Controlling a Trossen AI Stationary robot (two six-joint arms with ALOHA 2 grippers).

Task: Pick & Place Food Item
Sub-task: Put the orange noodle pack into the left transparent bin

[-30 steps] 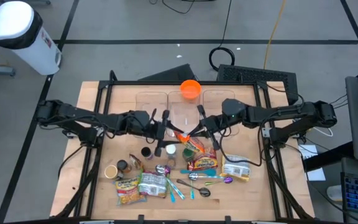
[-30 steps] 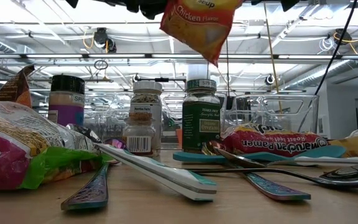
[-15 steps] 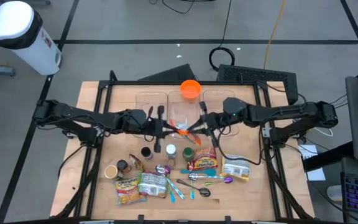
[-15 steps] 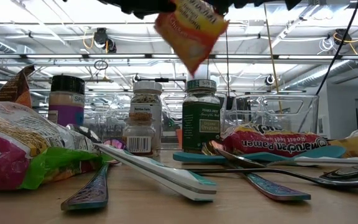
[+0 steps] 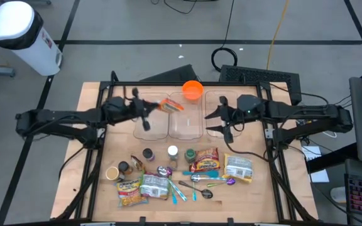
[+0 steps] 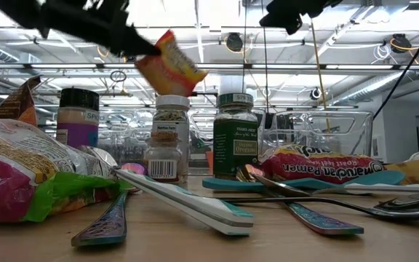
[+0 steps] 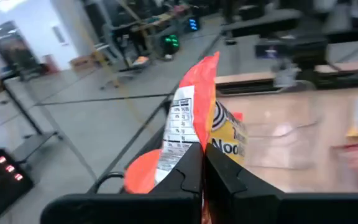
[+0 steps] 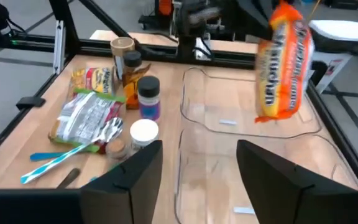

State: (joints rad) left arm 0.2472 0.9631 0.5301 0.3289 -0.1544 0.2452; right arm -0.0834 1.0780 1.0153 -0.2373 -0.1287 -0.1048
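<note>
The left gripper (image 5: 151, 110) is clamped tight on a crinkly orange-and-yellow noodle packet (image 5: 171, 105), its two dark fingers (image 7: 188, 180) pinching the packet's edge so the glossy foil pouch hangs in the air above the row of clear plastic trays (image 5: 187, 129). In the low view the packet (image 6: 169, 65) floats tilted above the glass spice jars (image 6: 235, 138). The right gripper (image 5: 222, 120) hovers over the right part of the same trays, its blunt fingers (image 8: 263, 168) spread apart with nothing between them. On the near side of the trays, on the pale wooden table (image 5: 99, 157), lie more soft ramen packets (image 5: 204, 162) and slim metal spoons (image 5: 200, 179). A round orange bowl (image 5: 192, 90) sits at the trays' far edge.
</note>
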